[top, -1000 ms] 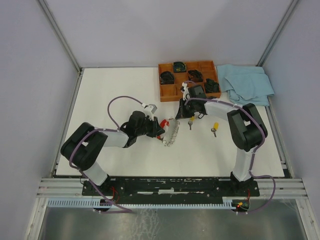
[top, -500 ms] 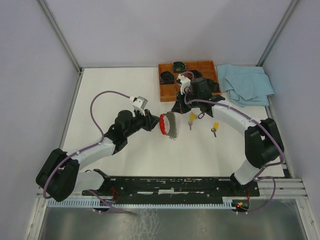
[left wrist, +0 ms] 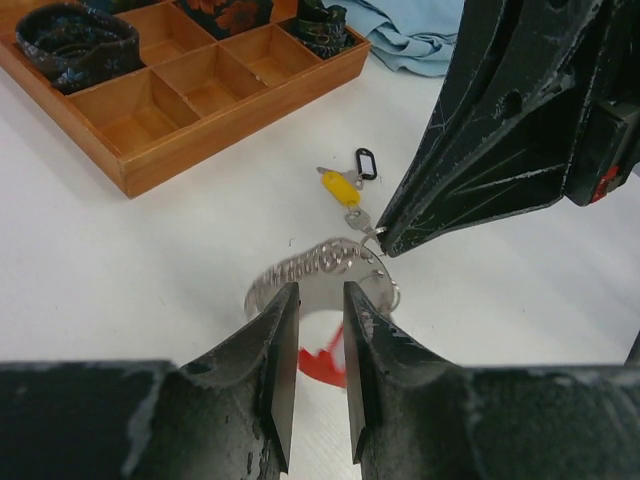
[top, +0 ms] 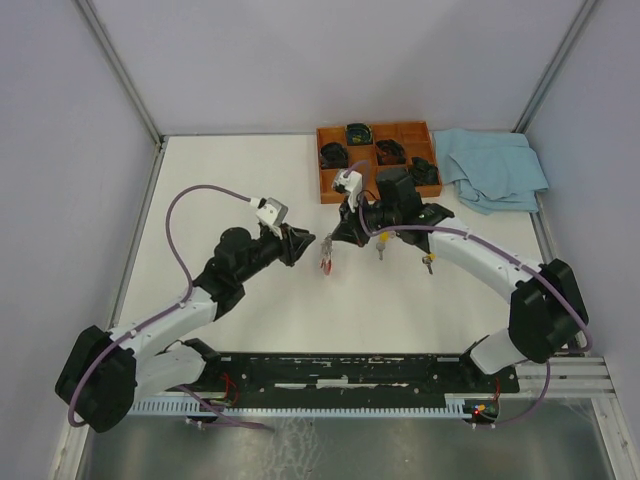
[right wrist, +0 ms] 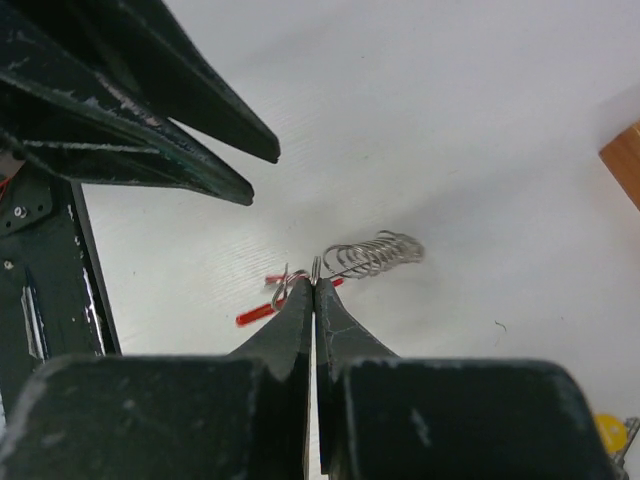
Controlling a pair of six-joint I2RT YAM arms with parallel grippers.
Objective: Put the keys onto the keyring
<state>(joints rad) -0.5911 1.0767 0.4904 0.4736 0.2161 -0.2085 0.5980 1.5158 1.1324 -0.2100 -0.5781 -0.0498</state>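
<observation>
In the middle of the top view, the right gripper (top: 332, 240) pinches the keyring (top: 326, 263) tight, and it hangs down just right of the left gripper (top: 306, 243), whose jaws stand apart.

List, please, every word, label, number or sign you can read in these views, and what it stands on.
No readable text anywhere.
The small black tag beside the yellow-capped key has a pale window, too small to tell whether anything is written there.
The wooden tray and blue cloth show no lettering.
</observation>
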